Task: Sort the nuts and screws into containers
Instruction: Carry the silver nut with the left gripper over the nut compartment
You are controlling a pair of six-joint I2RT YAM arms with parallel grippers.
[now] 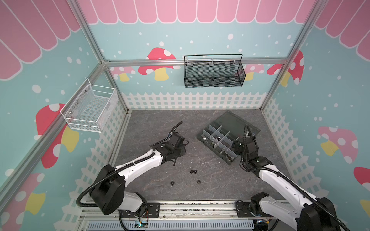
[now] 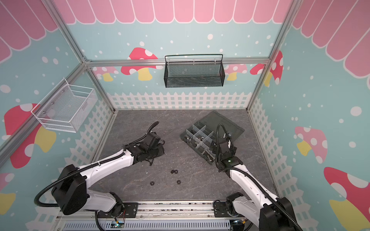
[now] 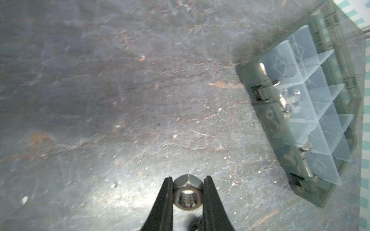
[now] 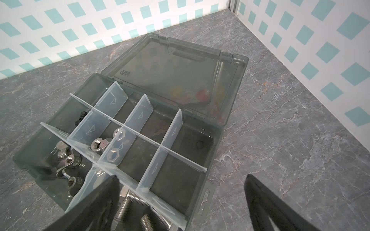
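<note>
My left gripper is shut on a silver hex nut, held by its flats above the table; in both top views this gripper hovers left of the middle. Four black nuts lie loose on the table. The organizer box lies open at the right. Its containers hold silver screws, silver hex nuts, wing nuts and a black screw. My right gripper hangs open over the box's near corner, holding nothing.
The box's lid lies flat behind it toward the back wall. A black mesh basket hangs on the back wall and a white wire basket on the left wall. A metal rail runs along the front edge.
</note>
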